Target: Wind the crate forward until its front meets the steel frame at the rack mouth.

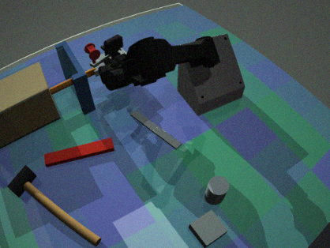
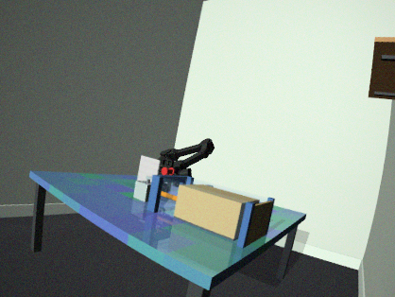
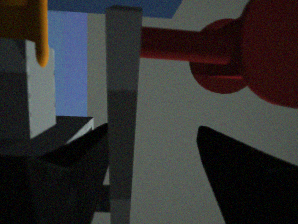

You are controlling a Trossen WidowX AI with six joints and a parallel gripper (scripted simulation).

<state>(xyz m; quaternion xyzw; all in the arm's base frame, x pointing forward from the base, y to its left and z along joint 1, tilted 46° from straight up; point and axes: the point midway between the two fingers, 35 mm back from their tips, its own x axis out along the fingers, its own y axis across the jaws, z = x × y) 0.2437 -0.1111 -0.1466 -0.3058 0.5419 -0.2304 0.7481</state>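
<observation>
The tan crate [image 1: 21,99] [image 2: 213,210] sits flat, its front a short way behind the blue frame [image 1: 80,84] [image 2: 155,196]. An orange strap [image 1: 65,84] [image 2: 166,194] [image 3: 25,27] runs through the frame to the pale winch [image 2: 141,190]. The handle stands in the winch, with its red knob [image 1: 91,50] [image 2: 164,171] [image 3: 250,55] and grey crank bar [image 3: 122,100]. My gripper [image 1: 108,65] [image 3: 155,132] is over the winch, open, with the bar between the fingers close to the left one and a wide gap to the right one.
A red bar [image 1: 79,152], a hammer [image 1: 55,209], a grey steel strip [image 1: 155,129], a grey cylinder [image 1: 216,189] and a grey square plate [image 1: 208,227] lie on the bench. The arm's grey base block [image 1: 215,84] stands at the back right.
</observation>
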